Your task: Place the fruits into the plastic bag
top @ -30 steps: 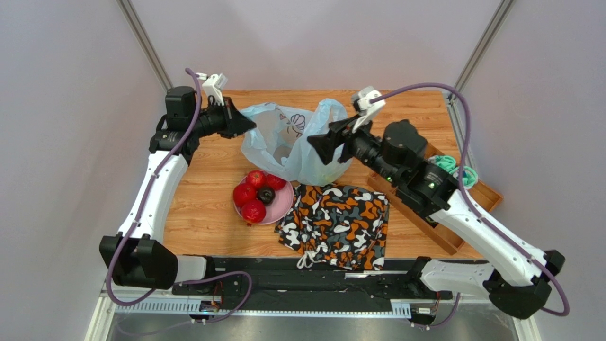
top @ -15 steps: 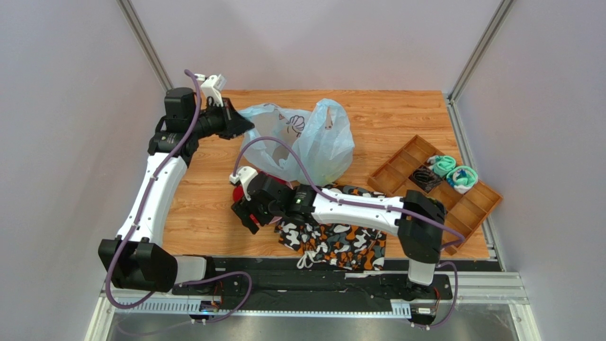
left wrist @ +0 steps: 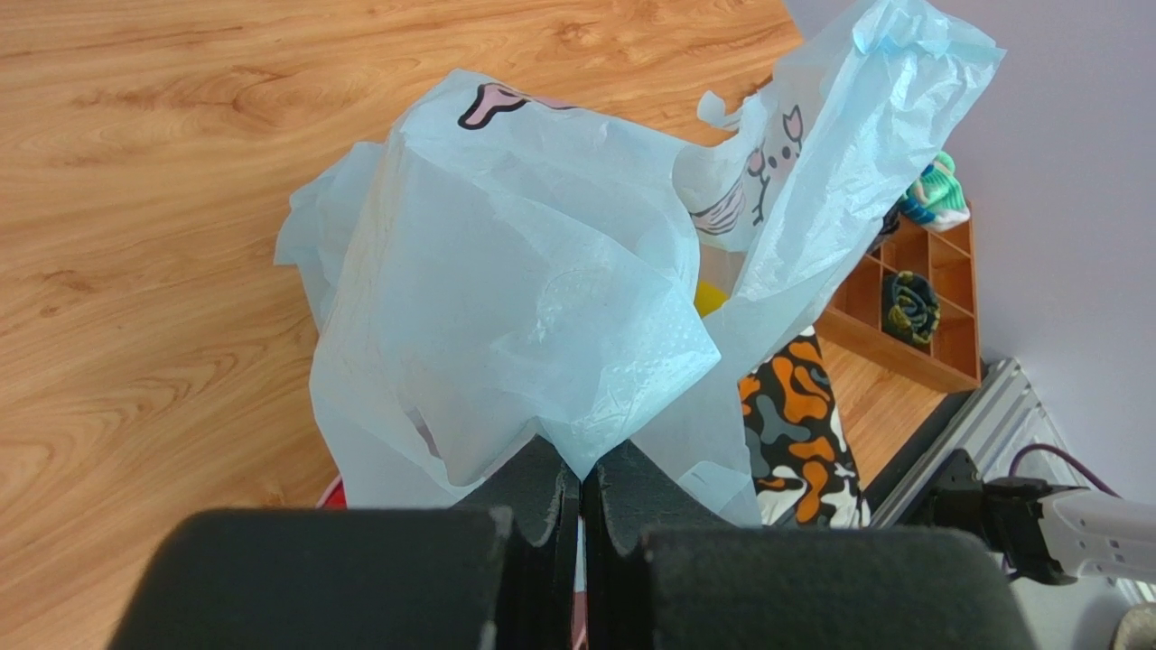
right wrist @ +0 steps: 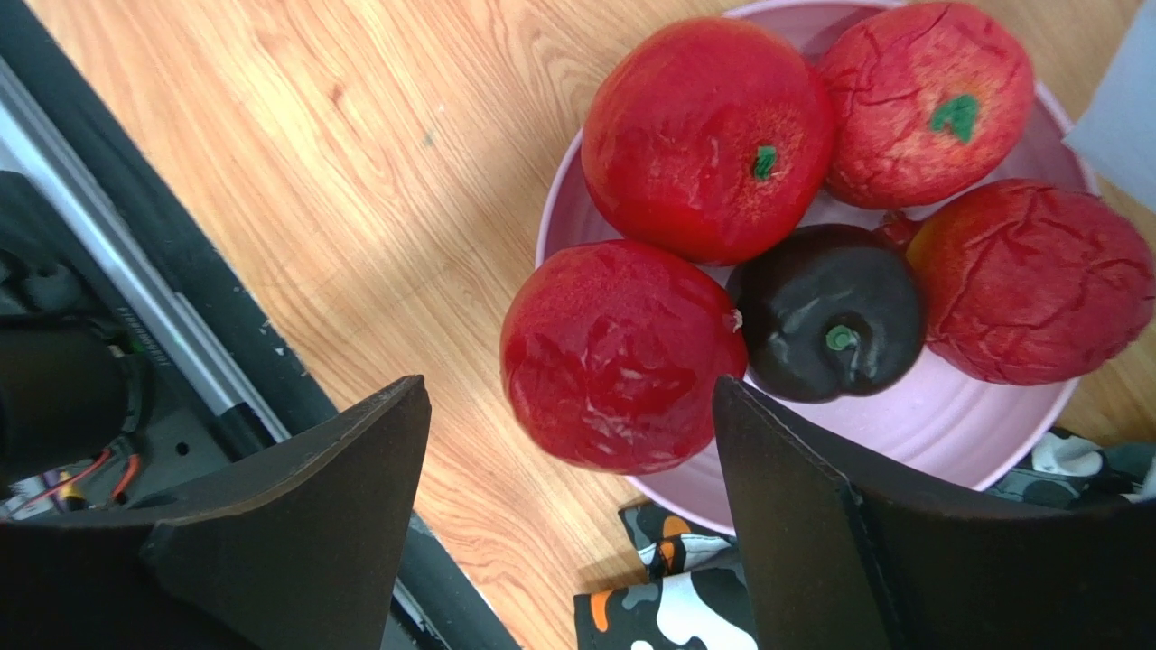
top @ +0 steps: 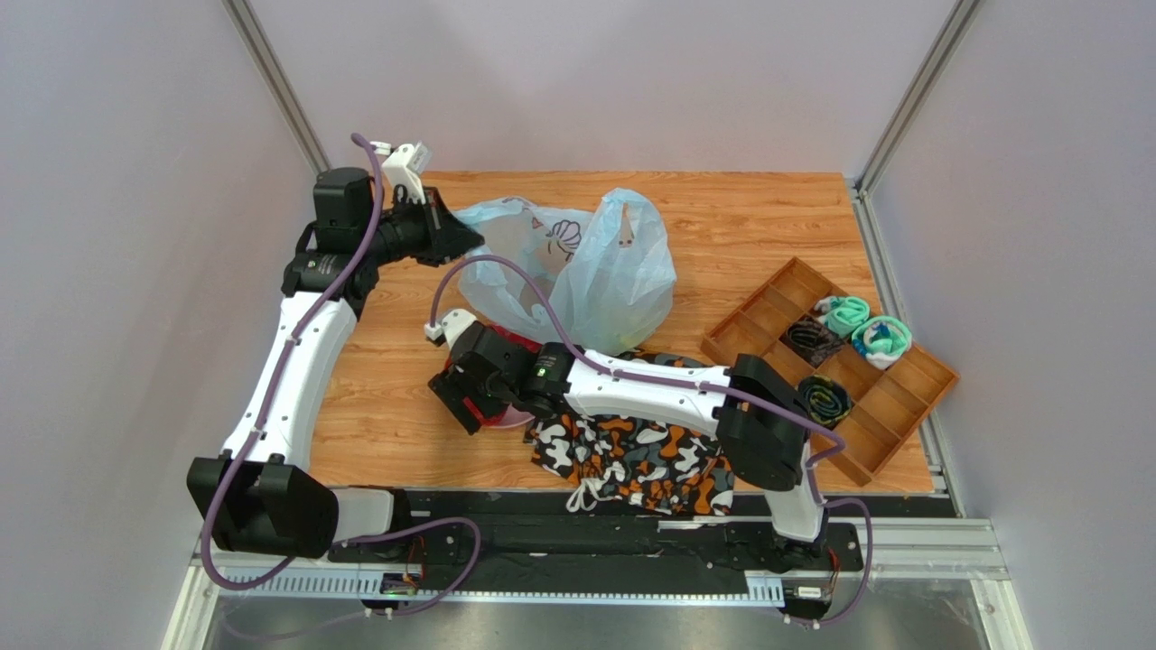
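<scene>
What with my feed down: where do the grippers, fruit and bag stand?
Left fingers shut on plastic bag. Right fingers open over red fruits, dark fruit on pink plate. Camouflage cloth beside plate, not blocking.

left pincer (left wrist: 584,494) | clamped on plastic bag (left wrist: 543,285) | over table (left wrist: 163,203)

Light bright, even, diffuse. Soft shadows on counter (right wrist: 339,136); faint sheen on red fruit (right wrist: 622,355); light passes through plastic bag (left wrist: 516,271). Near lens, left claw (left wrist: 586,474) and right claw (right wrist: 567,400) slightly soft.
</scene>
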`<action>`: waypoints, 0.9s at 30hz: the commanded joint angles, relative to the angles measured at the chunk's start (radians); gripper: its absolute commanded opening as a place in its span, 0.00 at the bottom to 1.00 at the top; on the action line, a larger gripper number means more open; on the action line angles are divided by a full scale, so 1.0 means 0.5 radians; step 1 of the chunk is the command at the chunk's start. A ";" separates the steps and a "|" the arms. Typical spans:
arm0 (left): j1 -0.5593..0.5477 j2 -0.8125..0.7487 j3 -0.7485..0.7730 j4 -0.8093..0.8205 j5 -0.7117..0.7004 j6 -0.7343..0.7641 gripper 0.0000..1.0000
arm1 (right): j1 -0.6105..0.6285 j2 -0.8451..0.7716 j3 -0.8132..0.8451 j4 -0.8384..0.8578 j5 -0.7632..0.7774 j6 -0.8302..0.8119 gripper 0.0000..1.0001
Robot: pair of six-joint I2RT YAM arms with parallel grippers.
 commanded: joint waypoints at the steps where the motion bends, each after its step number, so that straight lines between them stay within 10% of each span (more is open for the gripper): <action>1: 0.009 -0.062 -0.006 0.030 -0.008 0.053 0.00 | 0.001 0.080 0.148 -0.030 0.056 -0.020 0.83; 27: 0.009 -0.056 -0.012 0.027 -0.005 0.047 0.00 | 0.001 0.234 0.172 -0.092 0.231 -0.026 0.90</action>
